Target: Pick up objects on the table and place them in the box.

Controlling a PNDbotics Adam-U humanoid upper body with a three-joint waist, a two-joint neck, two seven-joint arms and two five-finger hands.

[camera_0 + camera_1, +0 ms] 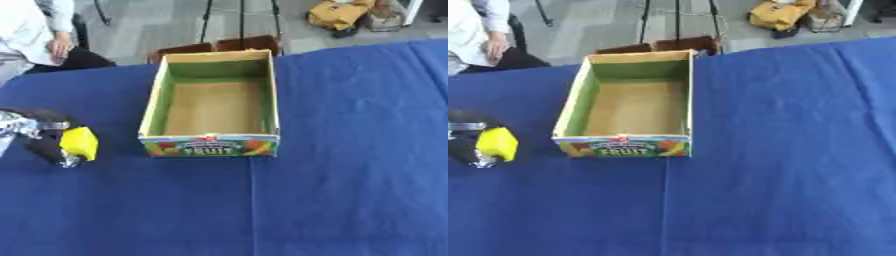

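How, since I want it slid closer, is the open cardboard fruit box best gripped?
By the near printed wall's rim of the cardboard fruit box, from above, fingers inside: it stands upright, open, empty. The left hand holds a yellow block.

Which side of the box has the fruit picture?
The near wall, facing the robot, with "FRUIT" printed on it. The box's other walls show none.

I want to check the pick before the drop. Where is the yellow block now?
The yellow block is at the left edge of both views, held in the robot's left hand, left of the open cardboard fruit box and outside it.
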